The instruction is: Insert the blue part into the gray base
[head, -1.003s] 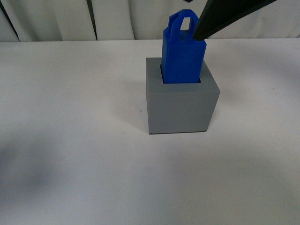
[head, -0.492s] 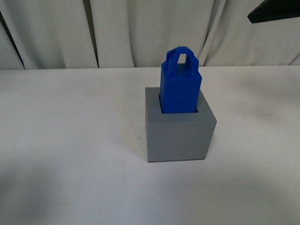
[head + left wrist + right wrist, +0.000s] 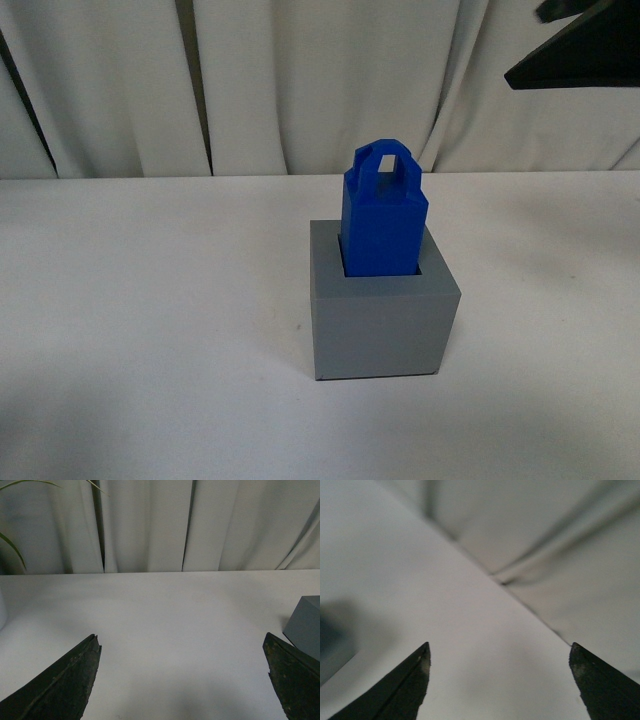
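The blue part (image 3: 384,212) stands upright in the socket of the gray base (image 3: 384,325) at the middle of the white table, its loop handle on top. A dark finger of my right gripper (image 3: 580,58) shows at the upper right of the front view, high above and clear of the blocks. In the right wrist view my right gripper (image 3: 499,650) is open and empty over bare table. In the left wrist view my left gripper (image 3: 182,641) is open and empty, with a corner of the gray base (image 3: 306,625) beside one finger.
White curtains (image 3: 300,80) hang behind the table's (image 3: 150,320) far edge. A green plant leaf (image 3: 12,545) and a pale rounded object (image 3: 2,611) show at one side of the left wrist view.
My right gripper has let go of the blue part's handle and risen up and to the right. The front view has tilted up, so the blocks sit lower in it.
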